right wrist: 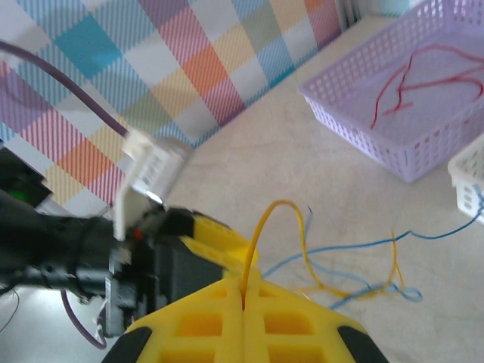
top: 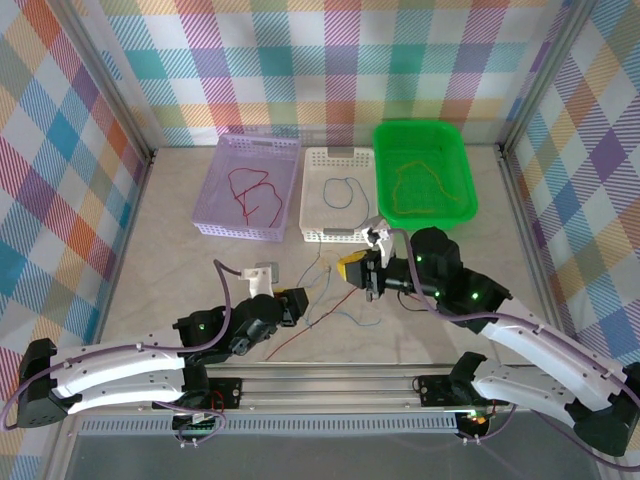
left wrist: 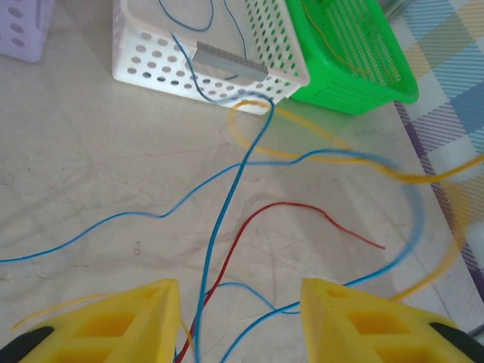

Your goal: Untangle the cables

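Several cables [left wrist: 228,204] | mostly near-to-far | yellow cable [right wrist: 251,249] upright, pinched in right tool [right wrist: 243,304]

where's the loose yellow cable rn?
Right wrist view: yellow cable is pinched in the shut right gripper, mid-table just in front of the white basket.

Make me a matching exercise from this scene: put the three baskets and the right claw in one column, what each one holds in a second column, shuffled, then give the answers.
Column one:
1. purple basket
2. white basket
3. green basket
4. right claw

Column two:
A. blue cable lying inside
B. yellow cable pinched tight
C. red cable lying inside
D. yellow-orange cable lying inside

Pairs: 1-C, 2-A, 3-D, 4-B.
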